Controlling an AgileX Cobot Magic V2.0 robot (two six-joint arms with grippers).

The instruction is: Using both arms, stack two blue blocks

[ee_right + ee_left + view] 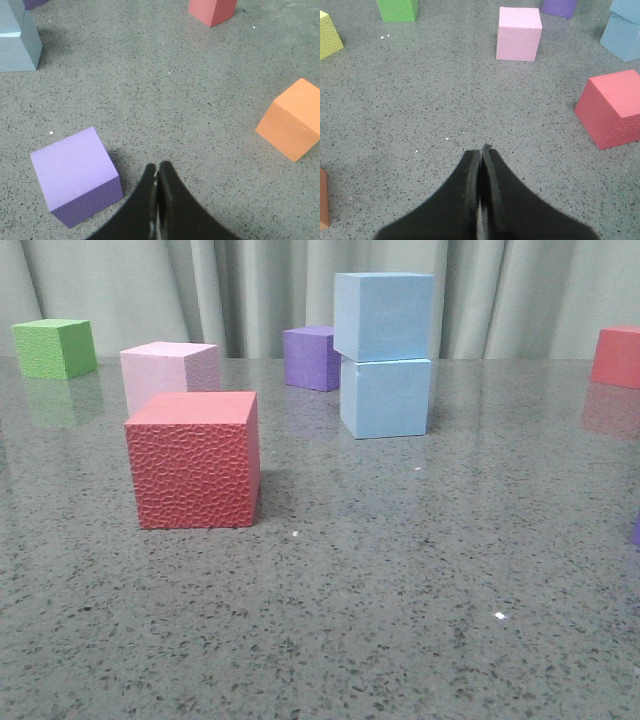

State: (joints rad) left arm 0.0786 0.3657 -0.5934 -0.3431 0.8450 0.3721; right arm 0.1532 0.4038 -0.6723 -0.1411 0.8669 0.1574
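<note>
Two blue blocks: the upper blue block (383,315) and the lower blue block (385,397). Two red cubes: the near red cube (193,460) and the far red cube (617,355). Two purple ones: the dark purple cube (311,357) and the lilac cube (75,175). Two orange: the bright orange cube (292,125) and the edge orange cube (322,197), mostly cut off. One each of green cube (55,348), pink cube (170,372) and yellow cube (327,35). Two black grippers: the left gripper (482,150) and the right gripper (157,167).
</note>
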